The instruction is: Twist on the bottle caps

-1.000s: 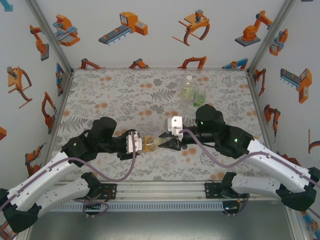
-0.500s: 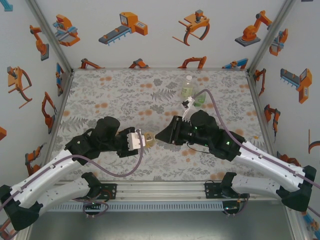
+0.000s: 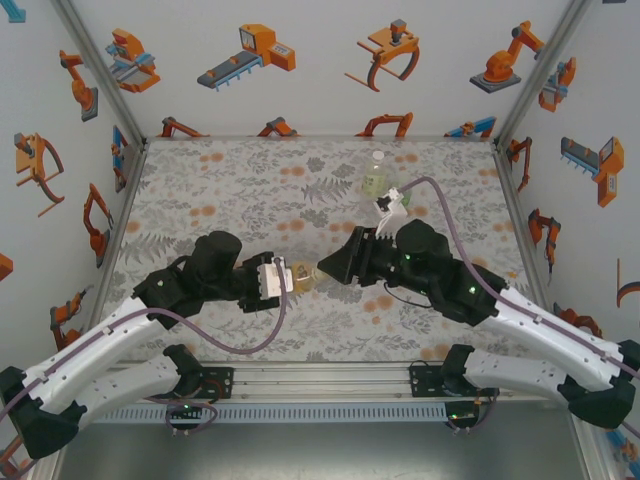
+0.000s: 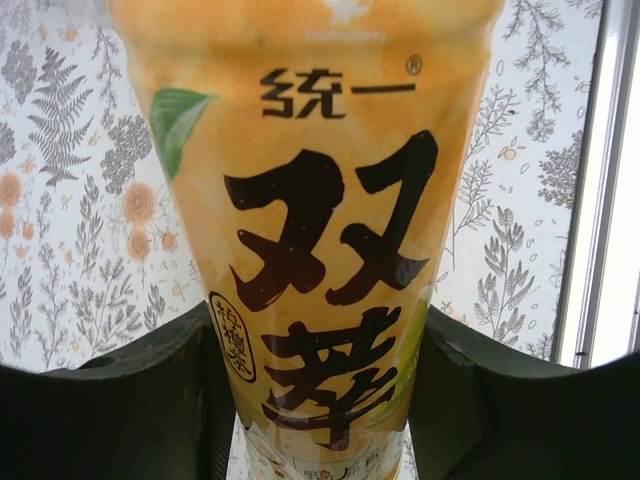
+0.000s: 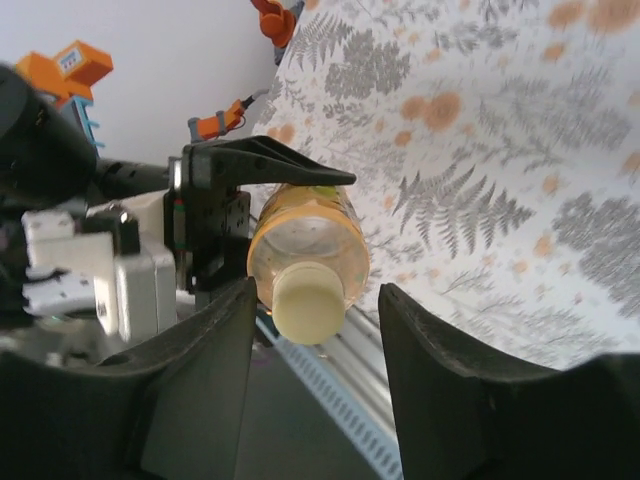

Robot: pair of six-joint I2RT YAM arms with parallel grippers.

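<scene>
between left fingers (image 4: 130,400), amber bottle (image 4: 320,250) — cap (image 5: 307,305) on

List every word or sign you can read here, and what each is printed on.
"统一" with an ® mark: amber bottle, top of its label.
"双萃": large dark characters, same label.
Small oval print beside them: looks like "柠檬茶", not certain.
Fine print at the label's foot: too blurred to read.
Wall stickers: pictures, no legible words.

Robot lab cell: aluminium frame (image 3: 103,70), robot-sticker walls (image 3: 320,100), leaf-print table (image 3: 230,180).
</scene>
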